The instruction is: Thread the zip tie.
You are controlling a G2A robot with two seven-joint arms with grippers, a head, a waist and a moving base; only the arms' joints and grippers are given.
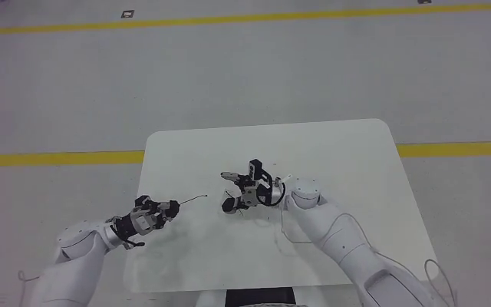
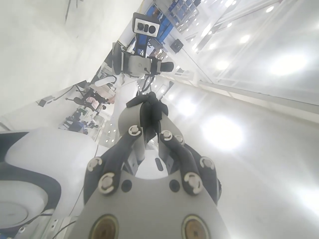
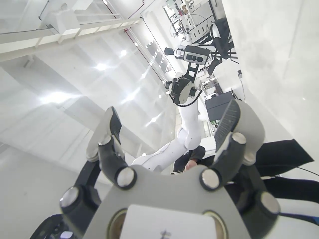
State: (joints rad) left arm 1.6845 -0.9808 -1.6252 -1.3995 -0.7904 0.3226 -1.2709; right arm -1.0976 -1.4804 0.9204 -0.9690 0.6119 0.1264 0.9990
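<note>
Black and very thin, the zip tie (image 1: 192, 199) juts from your left end effector (image 1: 170, 206) over the near left part of the counter (image 1: 330, 153). Its free tip points right and a little far, toward your right end effector (image 1: 229, 192). The left end effector is clamped on the tie's near end. In the left wrist view its fingers (image 2: 125, 120) press together around a dark strip. The right end effector sits near the middle of the counter, apart from the tie's tip. Its jaws are spread wide and it grips nothing; the ribbed pads (image 3: 228, 120) stand well apart in its own wrist view.

You hold the tie at one end only, so the long free length will likely flex or droop as you move. If the right end effector closes off-centre on that tip, the tie may bend aside instead of being caught. A twist in the left grip could also turn the tail out of line with the slot in the head, and it would then jam rather than feed.

You cannot tell which end is the head, or where the head is at all. The tip hangs above the counter. In the left wrist view the tie is an indistinct dark mass.
</note>
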